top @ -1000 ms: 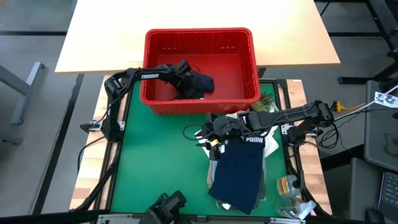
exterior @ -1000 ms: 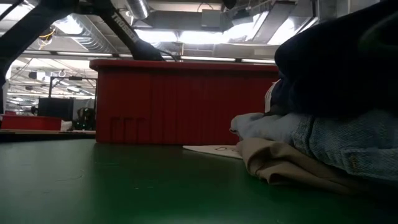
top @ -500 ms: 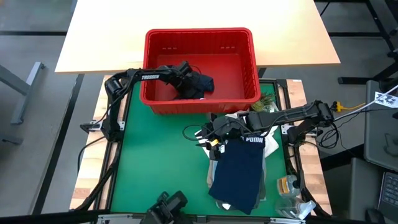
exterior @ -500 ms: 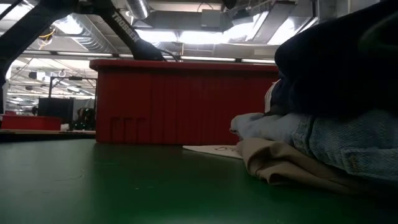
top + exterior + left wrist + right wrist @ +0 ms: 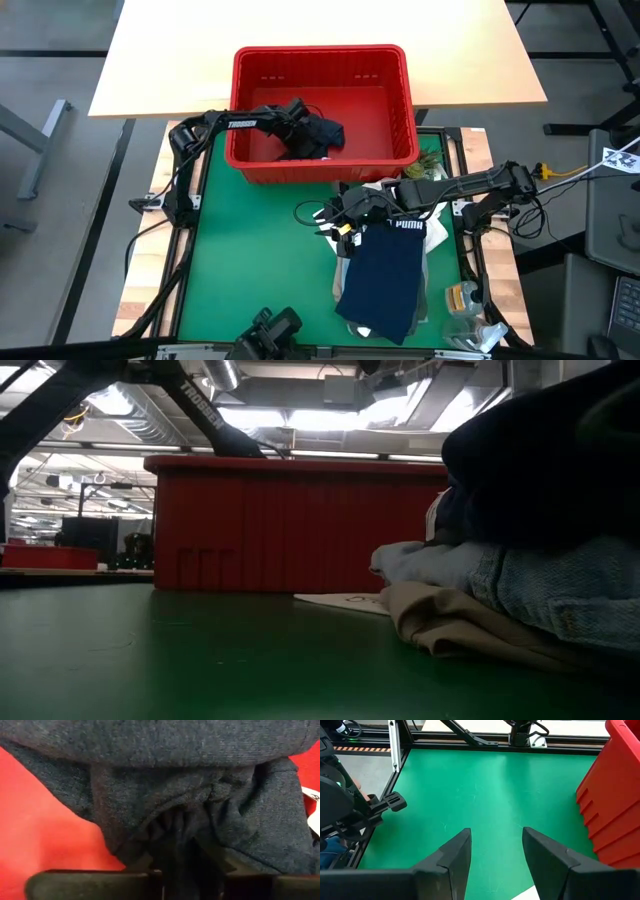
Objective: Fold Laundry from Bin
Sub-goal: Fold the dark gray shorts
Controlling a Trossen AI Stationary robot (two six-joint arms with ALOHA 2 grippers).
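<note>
Evidently the left gripper (image 5: 182,837) is pinching the dark garment (image 5: 318,135) inside the bin (image 5: 322,56), at 12 o'clock, readying a lift. The right gripper (image 5: 496,852) is hovering open-jawed over the green mat (image 5: 485,790) beside the folded stack (image 5: 385,280), at 4 o'clock.

Bin (image 5: 322,70) sits at the far edge of the mat (image 5: 260,260), straddling onto the counter (image 5: 180,50) behind. One garment (image 5: 318,136) lies inside the bin, toward its near wall; left hand (image 5: 290,118) reaches in over the rim, onto that garment. Stack of laundry (image 5: 385,285) lies on the mat's right half, before the bin; shorts (image 5: 388,270) on top. Right hand (image 5: 335,215) hangs at the stack's far-left corner.
</note>
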